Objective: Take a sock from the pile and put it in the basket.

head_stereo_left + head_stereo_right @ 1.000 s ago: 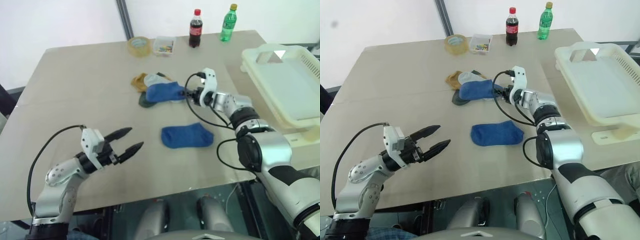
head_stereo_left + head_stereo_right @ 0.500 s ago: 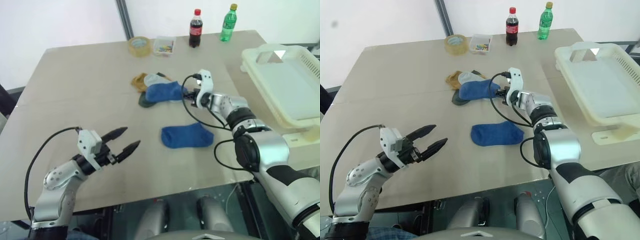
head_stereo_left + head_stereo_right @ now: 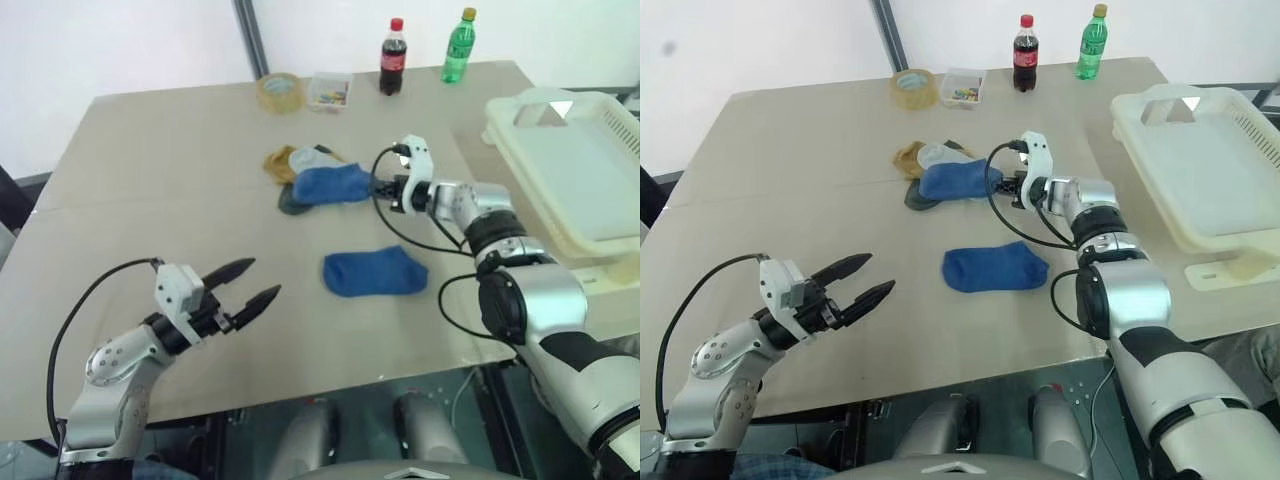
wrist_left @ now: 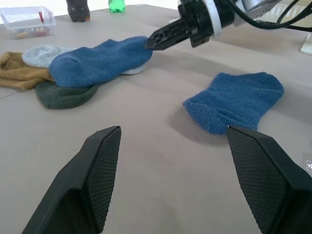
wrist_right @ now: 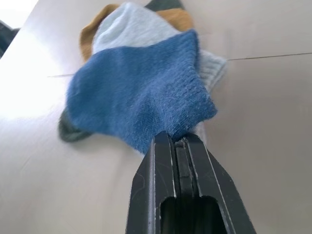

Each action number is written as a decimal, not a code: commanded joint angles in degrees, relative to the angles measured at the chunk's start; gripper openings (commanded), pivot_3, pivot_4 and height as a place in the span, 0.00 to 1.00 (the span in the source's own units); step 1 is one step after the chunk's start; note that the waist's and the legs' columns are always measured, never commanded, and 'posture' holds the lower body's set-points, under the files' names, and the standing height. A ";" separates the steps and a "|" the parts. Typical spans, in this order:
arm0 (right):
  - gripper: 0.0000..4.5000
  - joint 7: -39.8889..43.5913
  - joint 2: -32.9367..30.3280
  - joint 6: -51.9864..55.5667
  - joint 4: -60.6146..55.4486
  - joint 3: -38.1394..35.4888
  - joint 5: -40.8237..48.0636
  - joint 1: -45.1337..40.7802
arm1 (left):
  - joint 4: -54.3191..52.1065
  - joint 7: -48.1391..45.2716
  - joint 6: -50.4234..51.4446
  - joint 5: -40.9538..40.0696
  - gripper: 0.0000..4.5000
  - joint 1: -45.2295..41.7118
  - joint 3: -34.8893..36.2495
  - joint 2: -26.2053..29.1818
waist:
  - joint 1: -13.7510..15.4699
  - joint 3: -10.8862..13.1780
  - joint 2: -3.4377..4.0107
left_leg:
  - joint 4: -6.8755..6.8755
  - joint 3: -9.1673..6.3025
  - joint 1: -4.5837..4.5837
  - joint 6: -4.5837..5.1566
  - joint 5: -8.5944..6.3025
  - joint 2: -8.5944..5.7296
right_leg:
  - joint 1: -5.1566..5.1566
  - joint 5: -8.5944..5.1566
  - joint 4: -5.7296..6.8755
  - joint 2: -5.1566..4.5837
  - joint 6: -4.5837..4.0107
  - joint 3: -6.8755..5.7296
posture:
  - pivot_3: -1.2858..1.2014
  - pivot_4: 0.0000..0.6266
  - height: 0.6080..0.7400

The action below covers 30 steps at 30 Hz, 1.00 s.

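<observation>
The pile (image 3: 305,172) of mustard, light grey, dark green and blue socks lies mid-table. On top of it is a blue sock (image 5: 141,92), and my right gripper (image 5: 176,140) is shut on that sock's right end, low over the table; it is also seen as the right gripper (image 4: 150,44) in the left wrist view. A second blue sock (image 3: 375,272) lies flat by itself, nearer to me. The cream basket (image 3: 575,170) stands at the table's right side. My left gripper (image 3: 262,280) hovers open at the front left, holding nothing.
At the table's far edge stand a roll of tape (image 3: 278,92), a small clear box (image 3: 329,90) of colourful bits, a cola bottle (image 3: 392,58) and a green bottle (image 3: 457,46). Black cables loop off both wrists.
My right gripper has shut on the edge of the top blue sock. The left arm has stayed where it was.
</observation>
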 commanded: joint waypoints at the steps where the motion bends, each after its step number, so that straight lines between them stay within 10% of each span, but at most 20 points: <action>1: 0.00 3.17 -3.40 19.54 -23.60 4.69 5.08 8.88 | -1.21 -0.48 -0.95 -0.24 0.82 -0.83 0.67 0.24 | 0.35 -0.01 0.00 | 0.00 -0.03 -0.02 0.00 0.00 0.01 | 0.00 0.00 -0.01 -0.01 0.00 -0.03 | 0.52 0.24 1.00; 13: 0.00 3.82 -20.68 29.57 -41.90 6.40 7.67 22.57 | 4.60 -4.52 -0.42 0.65 0.82 -7.40 -3.00 0.71 | 1.50 -0.03 0.01 | 0.04 -0.03 0.07 0.20 -0.12 -0.01 | 0.11 0.00 -0.01 0.00 0.00 -0.09 | 0.52 0.24 1.00; 30: 0.00 -2.47 -12.05 27.93 -45.81 7.33 8.98 22.90 | 30.36 19.31 42.30 6.68 0.82 -45.86 -13.15 -17.34 | 1.55 -0.08 -0.08 | 0.44 -0.12 0.00 0.04 -0.01 -0.16 | 0.19 0.01 0.15 0.06 0.04 -0.16 | 0.52 0.24 1.00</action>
